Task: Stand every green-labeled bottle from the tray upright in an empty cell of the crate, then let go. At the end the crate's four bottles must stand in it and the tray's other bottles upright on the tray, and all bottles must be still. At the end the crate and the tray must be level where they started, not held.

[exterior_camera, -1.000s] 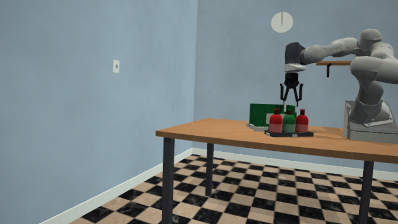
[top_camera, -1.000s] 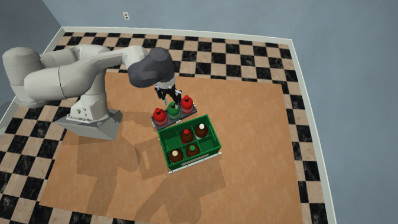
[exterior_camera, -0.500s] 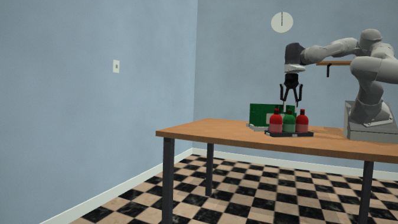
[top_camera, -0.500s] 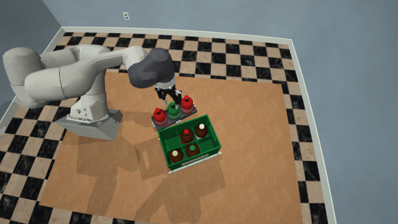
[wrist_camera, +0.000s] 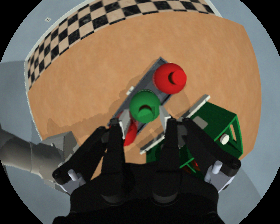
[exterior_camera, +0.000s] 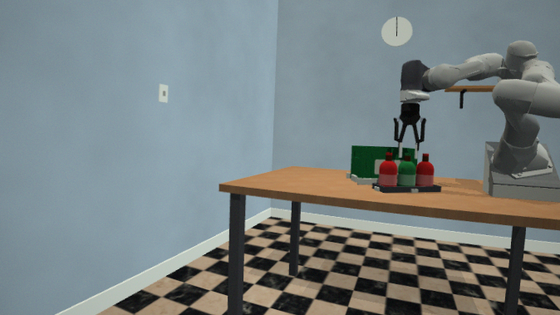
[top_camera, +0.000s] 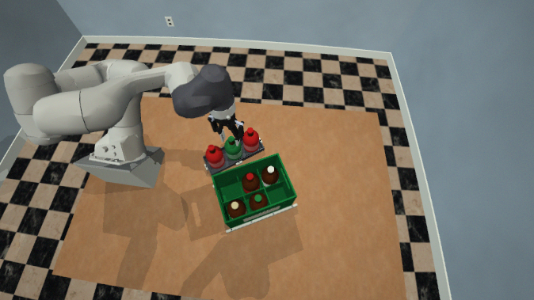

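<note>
The claw [exterior_camera: 410, 142] hangs above the green-labeled bottle [exterior_camera: 406, 170], its fingers partly apart and holding nothing. This bottle stands upright in the middle of the tray [exterior_camera: 432, 189], between 2 red bottles [top_camera: 215, 155] [top_camera: 251, 138]. Just beside the tray on the bench [exterior_camera: 299, 180] sits the green crate [top_camera: 292, 187]. It holds 4 brown bottles, and 2 of its cells, at opposite corners, are free.

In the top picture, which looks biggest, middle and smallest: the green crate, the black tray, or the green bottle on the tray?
1. Green crate, clearly the biggest.
2. Black tray, a narrower strip, partly hidden under its bottles.
3. Green bottle, the smallest.
All three sit close together, so camera distance hardly matters.
</note>
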You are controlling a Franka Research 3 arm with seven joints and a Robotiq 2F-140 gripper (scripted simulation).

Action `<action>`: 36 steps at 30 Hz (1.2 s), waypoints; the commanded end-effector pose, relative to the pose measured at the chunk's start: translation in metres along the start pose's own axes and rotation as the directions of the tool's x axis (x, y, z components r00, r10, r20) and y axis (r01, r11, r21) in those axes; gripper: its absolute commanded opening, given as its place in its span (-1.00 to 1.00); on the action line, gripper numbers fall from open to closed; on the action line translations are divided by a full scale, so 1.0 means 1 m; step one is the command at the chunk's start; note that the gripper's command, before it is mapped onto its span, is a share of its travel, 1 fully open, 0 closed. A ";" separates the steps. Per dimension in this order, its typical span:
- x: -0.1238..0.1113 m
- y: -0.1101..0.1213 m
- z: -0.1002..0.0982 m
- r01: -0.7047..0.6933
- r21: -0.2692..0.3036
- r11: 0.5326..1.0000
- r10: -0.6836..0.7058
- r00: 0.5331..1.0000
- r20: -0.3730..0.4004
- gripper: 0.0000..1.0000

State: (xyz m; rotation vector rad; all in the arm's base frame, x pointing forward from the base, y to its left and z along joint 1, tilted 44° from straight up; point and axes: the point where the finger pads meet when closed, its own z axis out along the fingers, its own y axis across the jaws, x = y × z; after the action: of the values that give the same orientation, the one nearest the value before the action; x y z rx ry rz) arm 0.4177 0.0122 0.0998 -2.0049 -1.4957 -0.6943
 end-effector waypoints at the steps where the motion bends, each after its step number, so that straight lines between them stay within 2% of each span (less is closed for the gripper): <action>1: 0.001 -0.001 0.002 -0.001 0.001 1.000 0.001 1.000 0.003 -0.24; 16: 0.001 -0.001 0.002 -0.001 0.001 1.000 0.001 1.000 0.003 -0.24; 17: 0.001 -0.001 0.002 -0.001 0.001 1.000 0.001 1.000 0.003 -1.00; 36: 0.001 -0.001 0.002 -0.001 0.001 1.000 0.001 1.000 0.003 -1.00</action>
State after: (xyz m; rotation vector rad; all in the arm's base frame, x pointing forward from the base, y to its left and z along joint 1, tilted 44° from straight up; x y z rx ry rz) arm 0.4181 0.0122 0.1000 -2.0055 -1.4954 -0.6957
